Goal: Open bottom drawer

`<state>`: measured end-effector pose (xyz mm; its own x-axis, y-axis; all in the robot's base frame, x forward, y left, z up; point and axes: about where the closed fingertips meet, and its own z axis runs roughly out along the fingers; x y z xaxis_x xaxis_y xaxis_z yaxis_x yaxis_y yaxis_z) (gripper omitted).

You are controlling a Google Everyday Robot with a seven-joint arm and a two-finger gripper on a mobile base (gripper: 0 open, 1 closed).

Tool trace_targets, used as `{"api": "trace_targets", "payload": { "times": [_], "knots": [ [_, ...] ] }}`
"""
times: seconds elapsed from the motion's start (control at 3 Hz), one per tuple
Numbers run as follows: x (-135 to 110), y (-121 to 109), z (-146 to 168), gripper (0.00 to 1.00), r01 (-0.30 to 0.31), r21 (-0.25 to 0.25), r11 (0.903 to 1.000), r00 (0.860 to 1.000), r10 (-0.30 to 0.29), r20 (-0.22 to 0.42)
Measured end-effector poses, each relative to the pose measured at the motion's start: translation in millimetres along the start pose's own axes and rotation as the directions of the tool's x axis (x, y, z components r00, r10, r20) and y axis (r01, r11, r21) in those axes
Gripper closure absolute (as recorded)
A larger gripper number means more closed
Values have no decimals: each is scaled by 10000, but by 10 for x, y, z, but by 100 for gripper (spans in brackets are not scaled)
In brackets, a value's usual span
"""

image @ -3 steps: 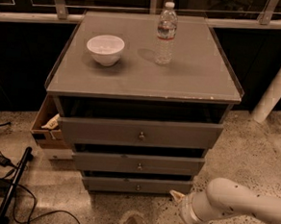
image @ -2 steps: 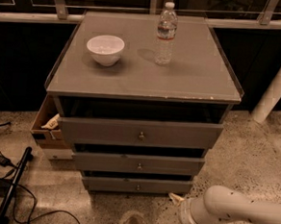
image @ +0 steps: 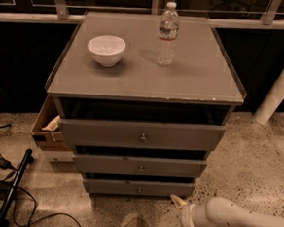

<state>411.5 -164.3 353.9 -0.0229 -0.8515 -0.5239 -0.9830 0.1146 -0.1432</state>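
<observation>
Bottom drawer (image: 112, 186) sits lowest in the grey cabinet (image: 149, 72), just above the speckled floor (image: 245, 166). It has the narrowest front of the three, with a small round knob (image: 138, 189) dead centre. Above it are the mid-sized drawer (image: 177, 167) and the widest drawer (image: 101, 132). A brown open box (image: 45, 123) juts out at the cabinet's left side, and a white post (image: 280, 86) stands off to the right. On top are a white bowl (image: 106, 49) and, near it, a water bottle (image: 167, 34), upright. Black cables (image: 23, 209) trail across the floor at left. The white arm (image: 241, 222) reaches in from the lower right. The gripper (image: 179, 217) is low, just below and right of the drawer front, not touching, fingers spread apart and holding nothing. Nothing lies between it and the knob. Since a second ago, the arm has clearly moved down; the drawer hasn't budged.
</observation>
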Motion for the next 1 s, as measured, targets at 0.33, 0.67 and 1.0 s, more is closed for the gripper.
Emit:
{"api": "trace_targets", "payload": {
  "times": [0.33, 0.67, 1.0],
  "knots": [
    [159, -145, 237, 0, 7, 247, 9997, 9997, -13, 263],
    [408, -449, 718, 0, -44, 376, 9993, 9991, 28, 425],
    [455, -468, 800, 0, -87, 469, 9989, 9986, 62, 533]
  ]
}}
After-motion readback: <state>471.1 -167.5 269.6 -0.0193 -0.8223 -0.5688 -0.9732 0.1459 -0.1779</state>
